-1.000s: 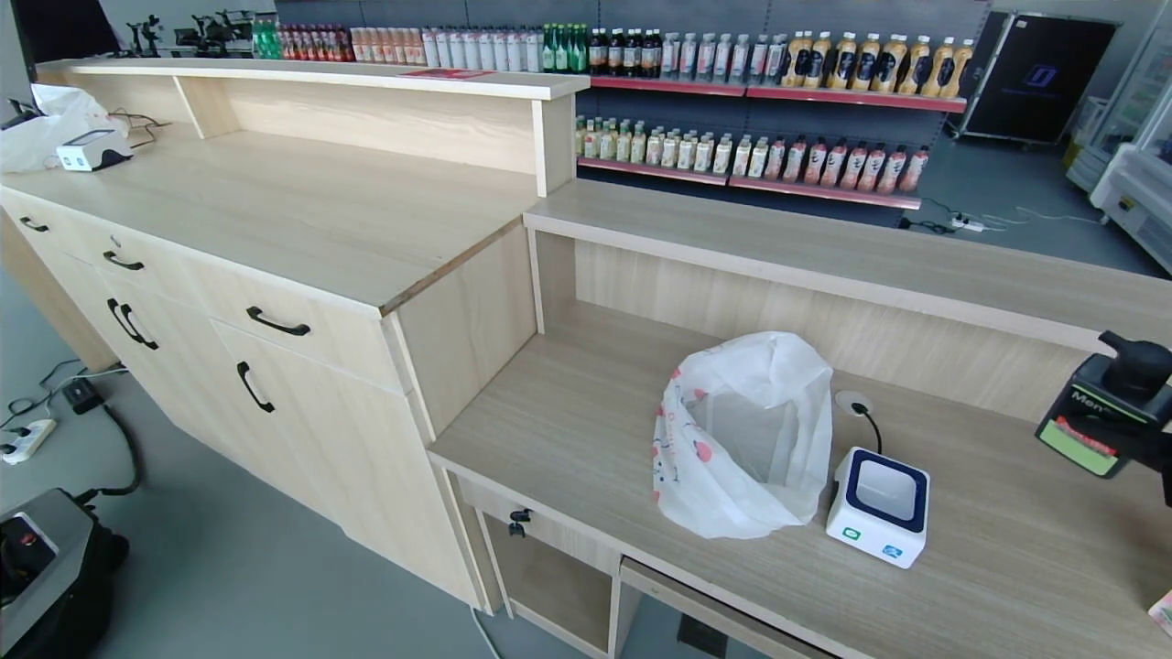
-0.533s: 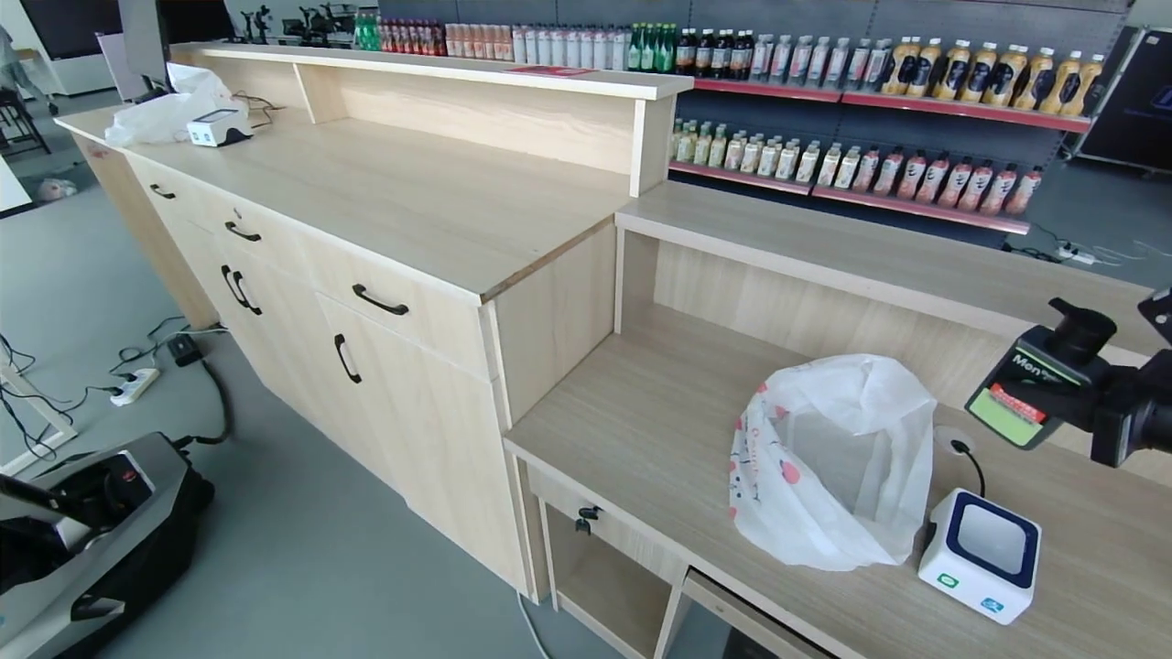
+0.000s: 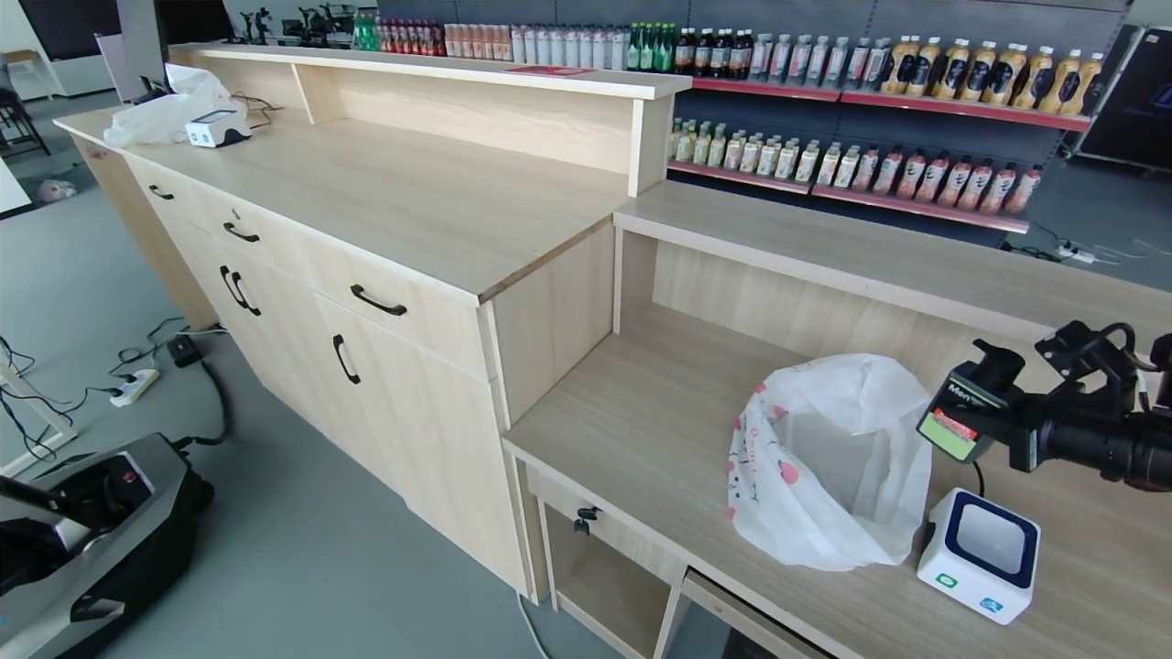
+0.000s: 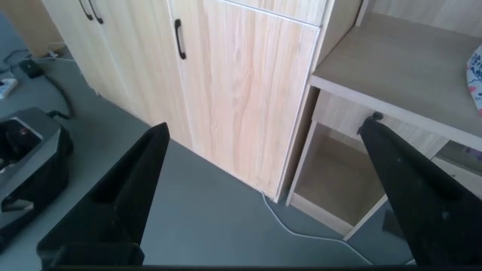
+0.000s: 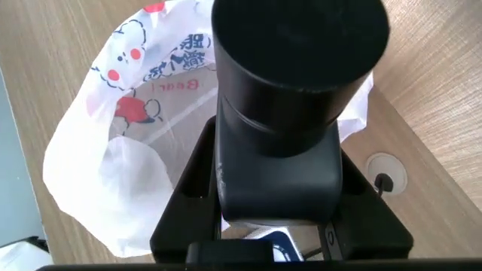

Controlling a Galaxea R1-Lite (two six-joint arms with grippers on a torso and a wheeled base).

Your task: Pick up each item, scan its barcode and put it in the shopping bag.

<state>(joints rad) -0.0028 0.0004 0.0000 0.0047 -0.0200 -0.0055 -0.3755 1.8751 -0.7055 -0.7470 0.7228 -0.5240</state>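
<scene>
The right gripper (image 3: 1024, 441) pinches a black bottle with green label (image 3: 961, 414) above the white plastic shopping bag (image 3: 829, 467); the left gripper (image 4: 260, 199) is spread.

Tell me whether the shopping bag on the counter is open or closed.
Open. The shopping bag stands with its mouth spread wide upward, and its inner walls show through the opening.

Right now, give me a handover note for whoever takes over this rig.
Right gripper: shut on the black bottle, held up over the edge of the shopping bag, near the scanner.
Left gripper: open, holding nothing, raised above counter height.
Done: bottle picked up. Whether it has been scanned cannot be told.
Left: scan it if needed, then drop it into the bag.
</scene>
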